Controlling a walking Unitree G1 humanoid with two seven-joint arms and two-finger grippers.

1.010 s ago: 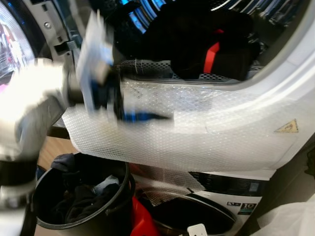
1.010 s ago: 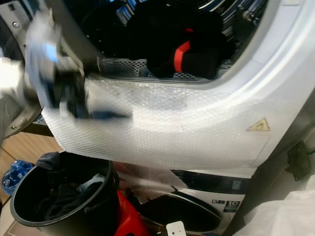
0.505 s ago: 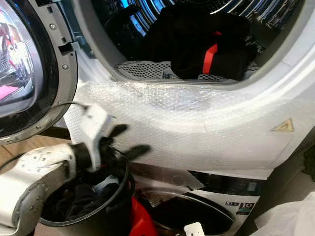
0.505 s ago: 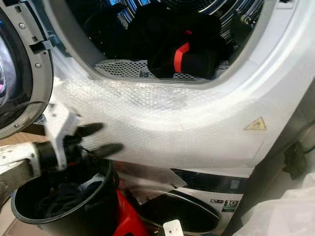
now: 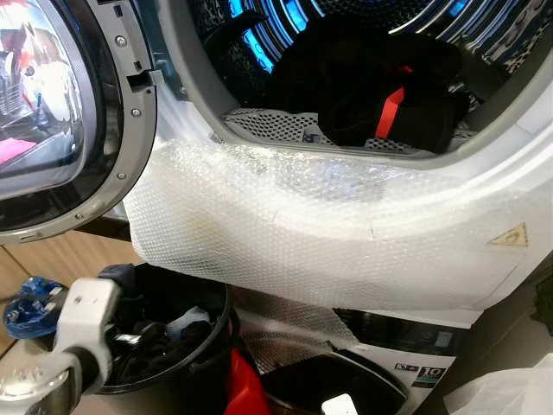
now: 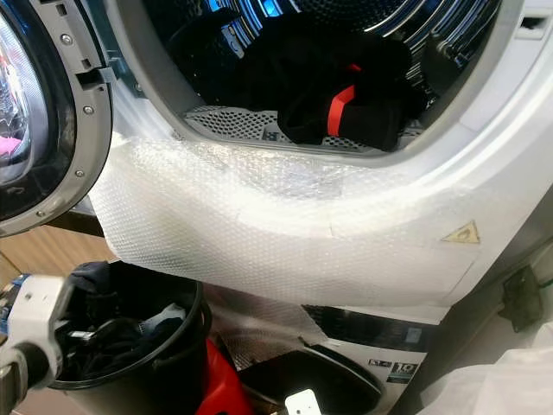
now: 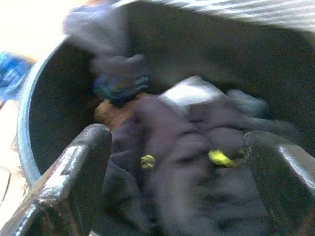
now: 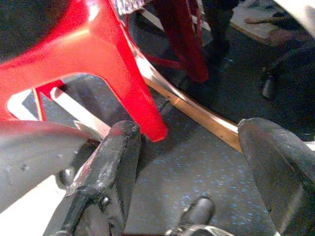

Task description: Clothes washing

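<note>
left gripper (image 7: 177, 162) is now hanging over the black bucket (image 5: 207, 367), having dropped from in front of the washer's front panel a second ago; reading that as coming back for another load after a trip to the drum; its fingers are spread wide with nothing between them, pointing at the dark clothes in the bucket (image 7: 187, 147); white arm housing (image 5: 86, 324) is sitting at the bucket's near rim, left side

washer drum (image 5: 363, 52) is sitting above and right of the bucket, door (image 5: 60, 121) swung open up-left of the bucket; a dark pile with a red strip (image 5: 389, 104) is already lying in the drum; bubble wrap (image 5: 302, 233) is draping over the drum lip, directly above the bucket; task looks partway done, bucket is not empty yet

right gripper (image 8: 182, 162) is hanging low beside a red plastic stool leg (image 8: 113, 73), just above a dark speckled floor (image 8: 206, 167); fingers wide apart, gripping nothing; looks idle

hard to read: left wrist view is motion-blurred, so I can't separate individual garments or tell what the small yellow bits are; the bucket's depth and how much is left in it are hidden; a blue object (image 5: 26, 298) left of the bucket is cut off, can't identify it; the drum's upper part is out of frame
</note>
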